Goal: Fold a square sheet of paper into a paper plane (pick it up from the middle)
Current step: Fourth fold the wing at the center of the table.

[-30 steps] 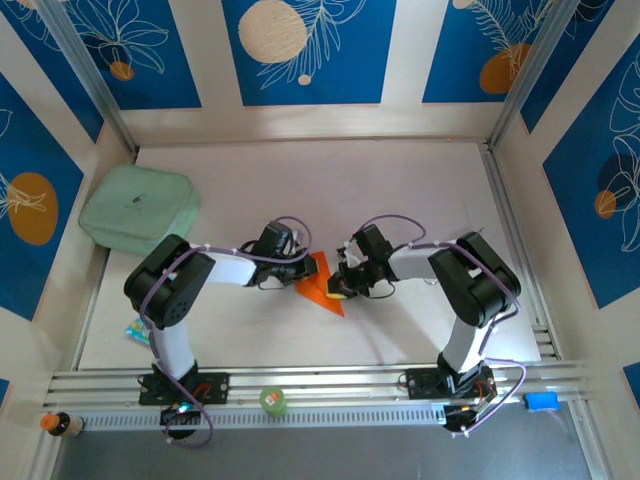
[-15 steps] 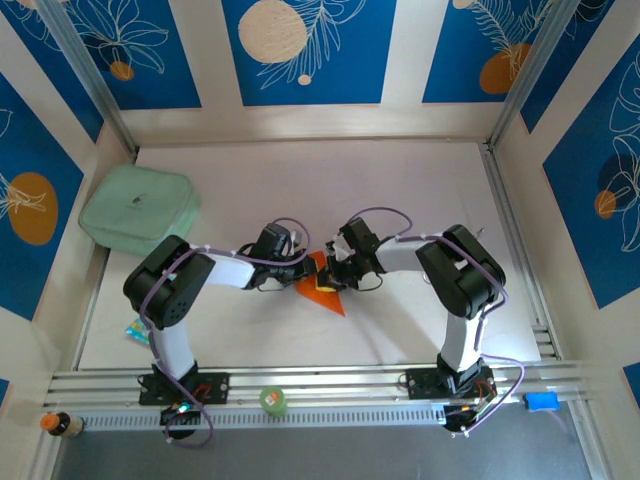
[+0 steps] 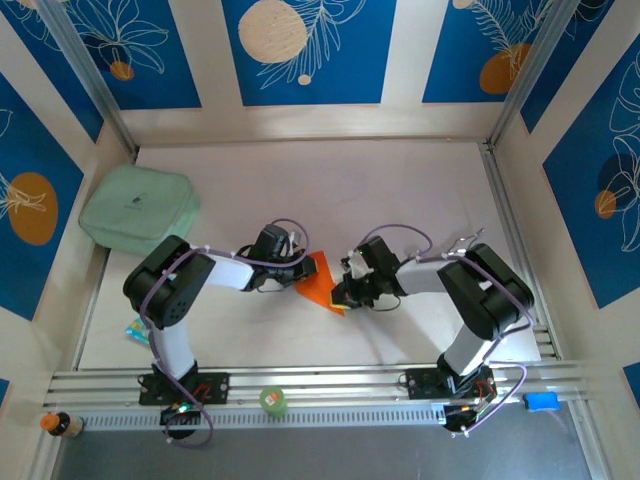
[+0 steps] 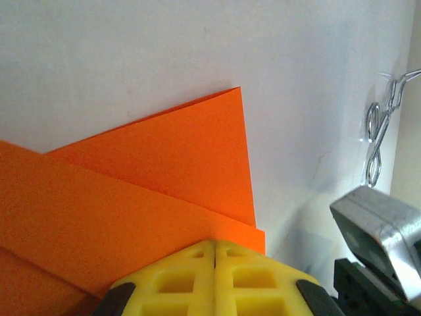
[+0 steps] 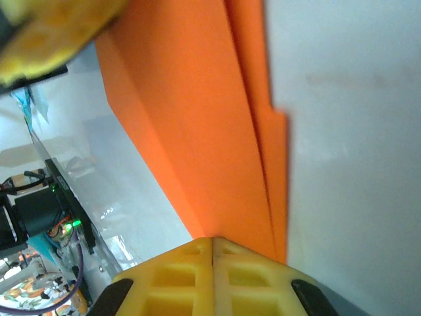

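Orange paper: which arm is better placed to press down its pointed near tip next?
Right, likely. The right gripper, shut, sits by the near tip of the orange paper; the left gripper, also shut, is farther off at its left edge.

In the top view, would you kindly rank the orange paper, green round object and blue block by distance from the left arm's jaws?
1. orange paper, mid-table, at the jaws.
2. green round object, near rail, between the bases.
3. blue block, near rail, far right.

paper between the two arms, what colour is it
The paper is plain bright orange, no pattern; clearest in the left wrist view.
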`<state>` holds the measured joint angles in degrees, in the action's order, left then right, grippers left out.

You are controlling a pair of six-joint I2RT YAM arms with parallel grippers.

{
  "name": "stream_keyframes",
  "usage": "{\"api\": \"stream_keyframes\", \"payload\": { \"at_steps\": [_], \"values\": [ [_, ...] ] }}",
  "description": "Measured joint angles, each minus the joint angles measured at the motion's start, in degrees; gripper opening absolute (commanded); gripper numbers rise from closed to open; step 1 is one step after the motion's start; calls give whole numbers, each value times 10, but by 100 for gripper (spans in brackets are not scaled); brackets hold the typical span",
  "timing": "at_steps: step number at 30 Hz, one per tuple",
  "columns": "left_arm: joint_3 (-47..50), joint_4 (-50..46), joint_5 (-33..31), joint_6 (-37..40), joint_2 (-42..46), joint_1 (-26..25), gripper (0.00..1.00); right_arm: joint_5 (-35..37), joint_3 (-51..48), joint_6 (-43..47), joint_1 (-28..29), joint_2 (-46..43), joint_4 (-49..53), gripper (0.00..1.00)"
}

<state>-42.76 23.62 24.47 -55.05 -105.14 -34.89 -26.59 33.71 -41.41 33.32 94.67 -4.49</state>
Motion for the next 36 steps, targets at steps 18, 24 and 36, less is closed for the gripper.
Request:
{"api": "stream_keyframes", "payload": {
  "at_steps": [18, 24, 36],
  "values": [
    [4, 8, 4, -2, 0, 3, 0, 5, 35, -20, 0, -67, 65, 0],
    [5, 10, 6, -2, 0, 4, 0, 11, 131, 0, 14, 42, 62, 0],
    [13, 26, 7, -6, 0, 5, 0, 3, -38, -17, 11, -36, -5, 1]
  ]
}}
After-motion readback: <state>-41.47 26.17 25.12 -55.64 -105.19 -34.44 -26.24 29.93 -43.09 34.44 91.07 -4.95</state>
